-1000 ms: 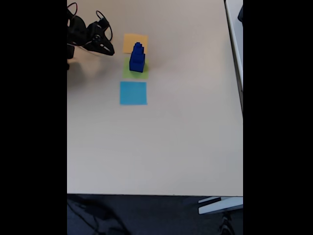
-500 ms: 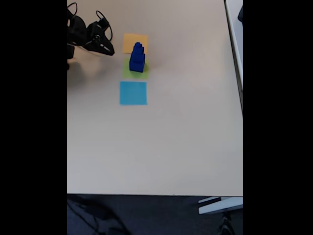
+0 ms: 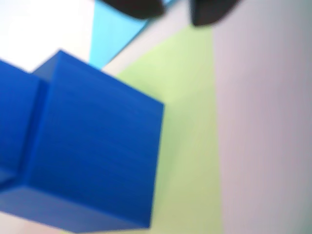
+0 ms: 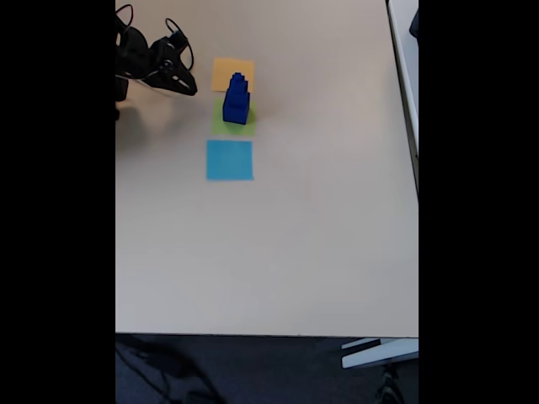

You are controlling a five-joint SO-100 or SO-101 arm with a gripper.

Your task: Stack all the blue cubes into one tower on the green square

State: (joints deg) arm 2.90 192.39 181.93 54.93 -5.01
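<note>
Pale beige tabletop [image 4: 278, 244] lying evenly lit; dark floor [image 4: 253, 370] showing below its near edge.

— We see the blue cubes [image 3: 92, 156] as solid plastic, with fine ridged lines across the faces and a dull sheen.

— Agreed. The green square [image 3: 187, 146] beneath them looks to us like thin matt paper, as do the light-blue square [image 4: 229, 160] and the orange square [image 4: 227, 69].

— The table [image 4: 320, 236] we take for a smooth, pale, matt laminate.

— And the gripper [image 4: 181, 82] reads as black plastic, slightly glossy.
</note>
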